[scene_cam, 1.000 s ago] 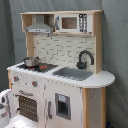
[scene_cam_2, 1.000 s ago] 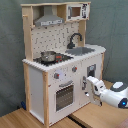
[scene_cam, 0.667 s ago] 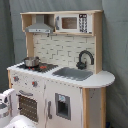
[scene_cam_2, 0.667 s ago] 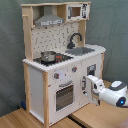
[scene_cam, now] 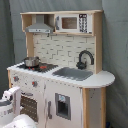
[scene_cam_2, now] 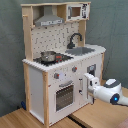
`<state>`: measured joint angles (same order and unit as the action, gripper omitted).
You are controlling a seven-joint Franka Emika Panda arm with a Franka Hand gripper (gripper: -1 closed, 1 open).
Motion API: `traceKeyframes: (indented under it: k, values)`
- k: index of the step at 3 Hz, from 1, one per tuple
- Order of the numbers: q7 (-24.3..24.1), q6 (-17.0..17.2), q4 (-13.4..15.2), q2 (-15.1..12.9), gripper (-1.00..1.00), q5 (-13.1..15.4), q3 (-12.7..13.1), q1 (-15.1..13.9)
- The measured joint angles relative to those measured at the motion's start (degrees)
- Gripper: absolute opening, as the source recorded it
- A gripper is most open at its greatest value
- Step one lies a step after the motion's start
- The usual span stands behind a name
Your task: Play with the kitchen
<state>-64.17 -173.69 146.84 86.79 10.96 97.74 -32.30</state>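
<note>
Second exterior view: white/wood kitchen [scene_cam_2: 60,70], boxy; claw [scene_cam_2: 89,83] state unclear.

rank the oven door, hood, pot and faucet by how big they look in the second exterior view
1. Oven door, largest.
2. Hood.
3. Pot and faucet look alike in size, so I won't rank them; the faucet stands farther back, which may shrink it.

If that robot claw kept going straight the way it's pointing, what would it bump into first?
Probably the kitchen's right-hand cabinet door: the claw points at the front panel near its edge, though depth is unclear.
</note>
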Motion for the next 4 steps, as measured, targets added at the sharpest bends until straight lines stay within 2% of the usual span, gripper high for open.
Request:
traceKeyframes:
  k: [2,3,4]
  values:
    - [-0.69,-5.18,-6.31,0.01,1.0,0.0,-0.58,-9.81]
    - [-0.49,-9.51,-7.0,0.02,1.0,0.0,-0.58,-13.65]
    - [5.49,-10.75,-7.11,0.53,1.0,0.01,-0.58,-13.33]
